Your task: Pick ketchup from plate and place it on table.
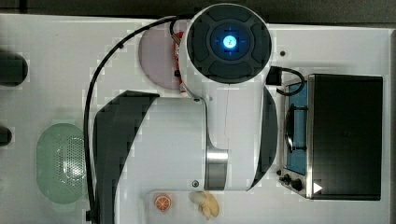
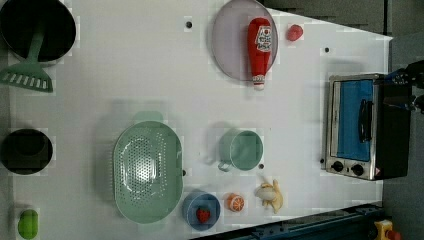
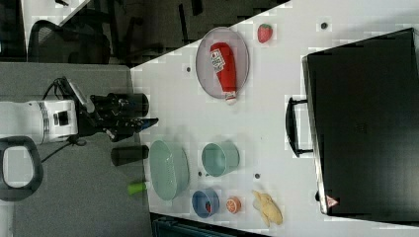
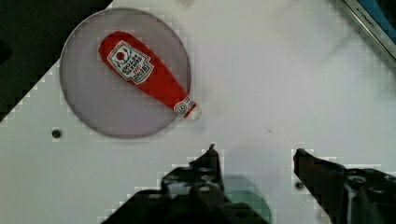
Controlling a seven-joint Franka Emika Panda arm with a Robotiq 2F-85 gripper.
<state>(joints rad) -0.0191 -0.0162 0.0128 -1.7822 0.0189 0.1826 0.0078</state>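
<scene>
Gripper [image 4: 254,151]: fingers [image 4: 211,161] spread apart, nothing between them; hangs high above the white table [image 4: 280,84], well apart from the target.

Ketchup [image 4: 147,74]: small red squeeze bottle, lying flat on its side. Body rests on the plate [image 4: 93,116]; the whitish cap end pokes past the plate's rim over the table. In the left view the cap points toward the left view's bottom.

Plate: round, pale greyish-mauve, near the table's far edge. A strawberry [image 2: 294,32] lies just beside it on bare table.

Step in hand, judged: approach. Advice: bring the gripper over the bottle's widest part, turn the wrist so the fingers straddle the body across its length, come straight down and close on the labelled midsection, not the narrow neck, which would likely let it tip. Lift clear of the rim before carrying it off to open table.

Writing: white-and-red label on the bottle, with a red emblem and rows of print; not legible. Toaster oven [image 2: 357,127] bears a small warning triangle; no readable text.
</scene>
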